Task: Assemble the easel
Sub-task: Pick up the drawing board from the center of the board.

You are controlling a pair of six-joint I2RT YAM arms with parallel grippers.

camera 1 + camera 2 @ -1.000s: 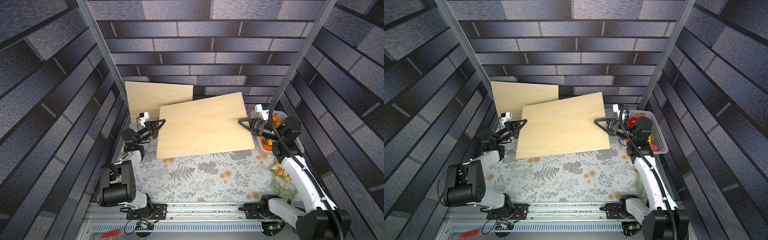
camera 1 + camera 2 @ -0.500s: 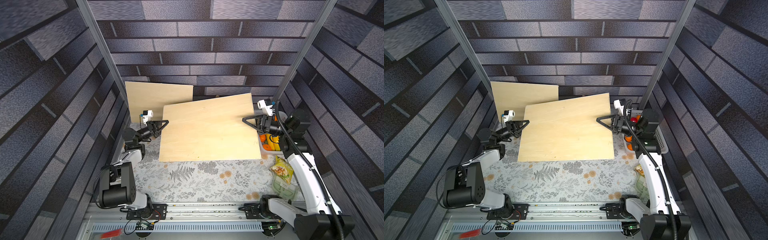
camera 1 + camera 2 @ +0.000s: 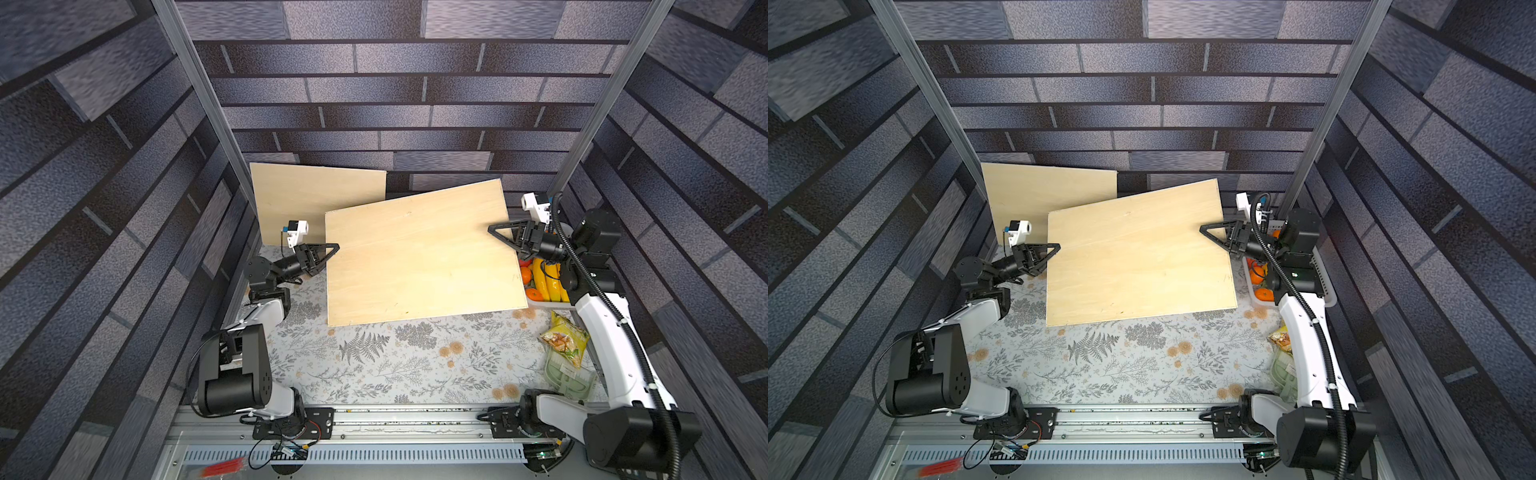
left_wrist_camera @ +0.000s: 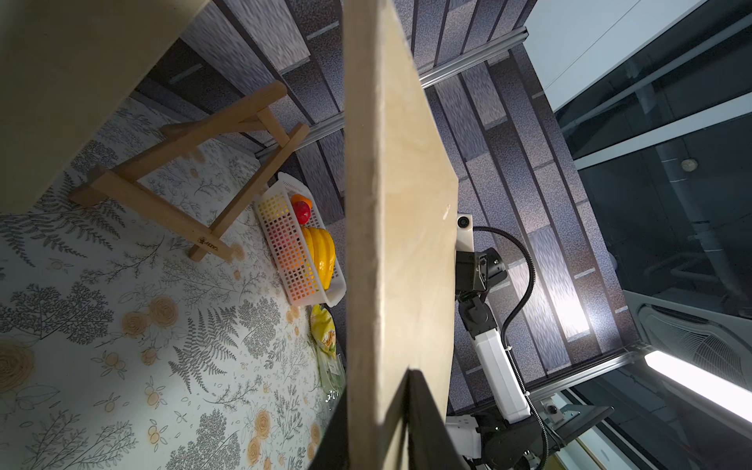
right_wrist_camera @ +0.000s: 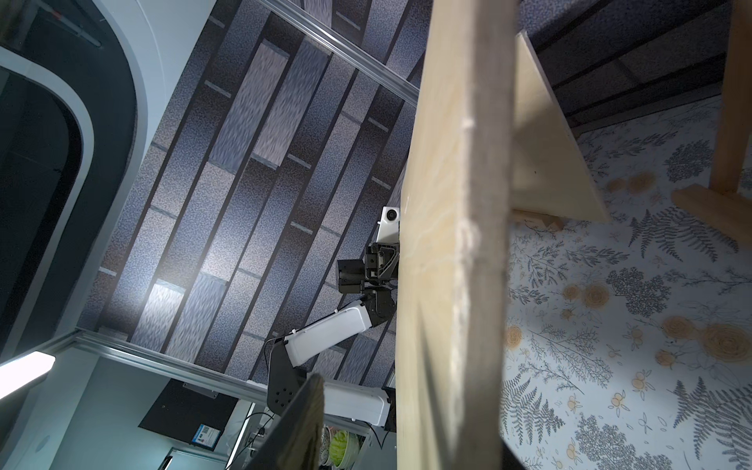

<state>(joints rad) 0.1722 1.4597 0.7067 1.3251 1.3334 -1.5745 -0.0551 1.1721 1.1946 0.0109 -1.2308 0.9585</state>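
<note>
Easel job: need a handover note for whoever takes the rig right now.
Left tool: shut on the board's left edge.
Right tool: open, straddling the right edge; a gap shows beside one finger.
Board: tilted, in the air over the table. Frame: on the table below it, hidden in both top views. Spare board: leaning on the back wall.
Done: board lifted.
Left: probably close the right tool, then set the board on the frame.

The board (image 3: 419,257) is pale, matt, smooth plywood; the easel frame (image 4: 203,127) bare wood; the basket (image 4: 285,244) white plastic.
</note>
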